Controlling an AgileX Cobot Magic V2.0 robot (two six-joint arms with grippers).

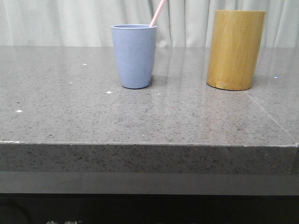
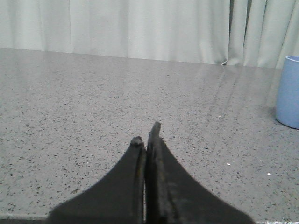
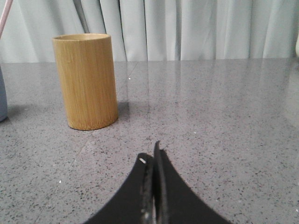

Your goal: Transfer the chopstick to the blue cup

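The blue cup (image 1: 134, 56) stands upright on the grey stone table (image 1: 140, 116), left of centre. A pale pink chopstick (image 1: 158, 13) leans out of its rim toward the right, its upper end cut off by the frame. In the left wrist view the cup's side (image 2: 289, 91) shows at the edge, well away from my left gripper (image 2: 146, 133), which is shut with nothing in it. My right gripper (image 3: 152, 151) is shut and empty too, low over the table some way from the bamboo cylinder. A sliver of the chopstick (image 3: 4, 16) and of the cup (image 3: 2, 100) shows in the right wrist view.
A taller yellow-brown bamboo cylinder (image 1: 235, 49) stands right of the blue cup; it also appears in the right wrist view (image 3: 86, 86). Pale curtains (image 1: 70, 21) hang behind the table. The table's front edge (image 1: 149, 144) runs across the front view.
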